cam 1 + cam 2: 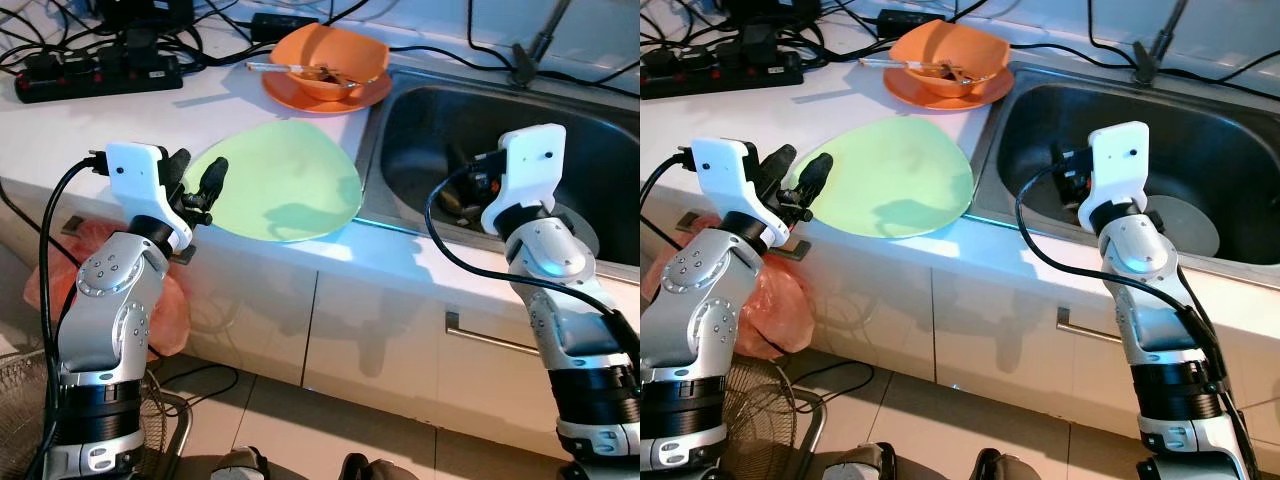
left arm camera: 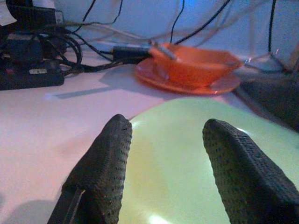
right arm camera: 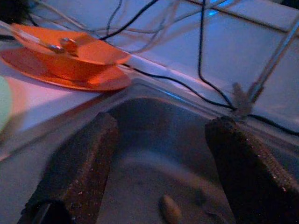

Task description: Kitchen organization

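Reaching Over Counter And Sink, Both Claws Spread Wide

Inspection covers a white countertop (image 1: 80, 130) running across the upper half of the eye views, with white cabinet fronts below and a pale tiled floor at the bottom. A steel sink (image 1: 600, 120) occupies the upper right of the frame. A green plate (image 1: 285, 185) lies flat at the counter's front edge, left of the sink. Behind it, at top centre, an orange bowl (image 1: 330, 60) sits on an orange plate (image 1: 300, 98); a utensil rests across the bowl. A black power strip (image 1: 95, 78) with tangled cables lies at the upper left. No legible writing or labels were found.

The left gripper (image 1: 196, 180) sits at the green plate's left rim, fingers spread wide with nothing between them. The left wrist view confirms this, with the plate lying past the two fingers (image 2: 100, 172). The right gripper (image 3: 159, 168) is over the sink, fingers wide apart and empty. The right wrist view shows small scraps on the basin floor. An orange bag (image 1: 170, 310) and a wire basket (image 1: 20, 400) stand at lower left.
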Available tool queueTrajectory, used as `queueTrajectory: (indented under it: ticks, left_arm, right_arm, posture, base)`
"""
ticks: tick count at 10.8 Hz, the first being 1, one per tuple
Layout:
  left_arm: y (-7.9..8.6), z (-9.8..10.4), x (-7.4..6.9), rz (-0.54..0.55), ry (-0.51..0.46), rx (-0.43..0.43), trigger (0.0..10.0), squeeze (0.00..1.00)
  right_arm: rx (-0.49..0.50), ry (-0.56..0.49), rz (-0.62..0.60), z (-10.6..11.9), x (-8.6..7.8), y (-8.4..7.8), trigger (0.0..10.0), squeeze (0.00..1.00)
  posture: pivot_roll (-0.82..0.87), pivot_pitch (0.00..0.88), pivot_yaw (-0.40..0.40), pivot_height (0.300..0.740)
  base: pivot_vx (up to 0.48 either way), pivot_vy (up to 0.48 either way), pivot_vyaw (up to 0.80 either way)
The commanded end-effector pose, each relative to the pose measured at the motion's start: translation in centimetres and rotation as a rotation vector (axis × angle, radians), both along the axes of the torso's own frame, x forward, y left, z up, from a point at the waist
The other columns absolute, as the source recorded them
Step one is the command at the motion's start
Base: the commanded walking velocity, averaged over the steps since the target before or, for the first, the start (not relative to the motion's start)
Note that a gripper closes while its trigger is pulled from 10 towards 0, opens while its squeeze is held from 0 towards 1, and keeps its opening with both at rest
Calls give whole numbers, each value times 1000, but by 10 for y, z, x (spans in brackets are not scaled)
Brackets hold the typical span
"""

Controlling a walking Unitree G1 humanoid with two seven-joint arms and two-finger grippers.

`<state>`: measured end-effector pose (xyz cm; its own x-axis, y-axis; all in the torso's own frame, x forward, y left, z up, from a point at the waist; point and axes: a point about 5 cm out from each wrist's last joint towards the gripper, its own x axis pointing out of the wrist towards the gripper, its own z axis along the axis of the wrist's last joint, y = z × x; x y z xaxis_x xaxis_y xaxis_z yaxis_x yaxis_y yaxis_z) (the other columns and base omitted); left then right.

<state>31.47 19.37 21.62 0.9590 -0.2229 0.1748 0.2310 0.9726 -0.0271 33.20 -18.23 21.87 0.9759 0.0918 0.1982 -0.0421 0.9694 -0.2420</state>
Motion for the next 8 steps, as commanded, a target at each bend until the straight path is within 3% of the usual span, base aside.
queueTrajectory:
  ticks: [1,3,4,6,8]
  left_arm:
    - [4,8,-4,14,-18,-57,10000,0]
    - [15,13,-5,54,-24,-173,10000,0]
    - [30,20,-3,108,-7,-266,10000,0]
    - [44,20,0,159,48,-241,10000,0]
    - [44,9,4,139,157,-246,10000,0]
  right_arm:
    - [-36,-10,-34,-7,1,-3,10000,0]
    - [-39,-2,-66,-24,3,-6,10000,0]
    - [-46,2,-77,-29,4,-7,10000,0]
    - [-33,0,-83,-36,6,-7,10000,0]
    - [-20,-2,-93,-43,7,-5,10000,0]
  posture:
    - [180,150,-50,740]
    - [191,142,-43,740]
    - [192,138,-40,740]
    - [194,133,-34,740]
    - [196,138,-31,740]
  base:
    - [0,0,0]
    - [0,0,0]
    - [0,0,0]
    - [0,0,0]
    - [0,0,0]
